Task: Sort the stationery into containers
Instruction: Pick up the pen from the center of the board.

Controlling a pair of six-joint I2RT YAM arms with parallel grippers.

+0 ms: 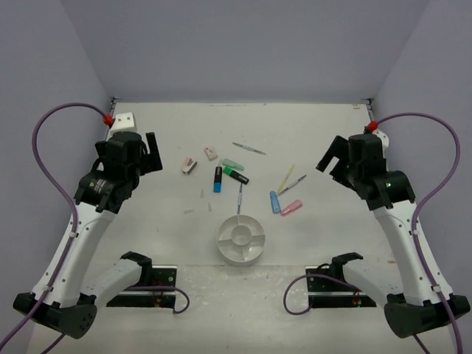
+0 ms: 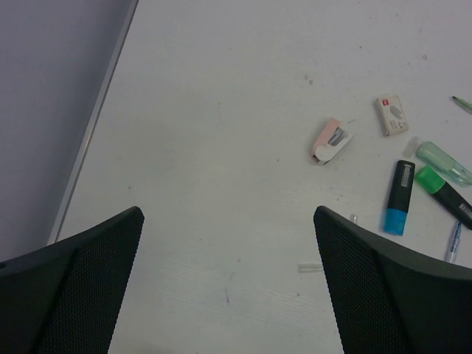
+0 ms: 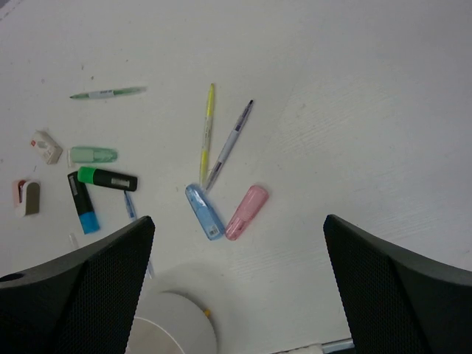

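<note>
The white dish (image 1: 241, 254) sits on the table (image 1: 147, 221) near the front edge, midway between the two arms. The stationery lies on the table just beyond it.

The blue pen (image 1: 240, 198) runs almost straight front to back, its near end close to the dish rim. To its left, the black-and-blue highlighter (image 1: 218, 179) also lies front to back, blue end toward the front. The black-and-green highlighter (image 1: 236, 175) lies slantwise beside it, green end at the back left, next to a pale green highlighter (image 1: 233, 164).

Further left are a small eraser and, probably, a small pink-and-white stapler (image 1: 189, 165), though the view is too coarse to be sure.

At the back, a thin grey-green pen (image 1: 248, 148) runs nearly left to right.

On the right, the yellow pen (image 3: 207, 133) and grey pen (image 3: 230, 144) fan out toward the back right. The blue highlighter (image 3: 204, 211) and pink highlighter (image 3: 246, 212) form a V at their near ends.

The left gripper (image 2: 227, 214) and right gripper (image 3: 237, 219) hang above the table, jaws spread wide, gripping nothing.
</note>
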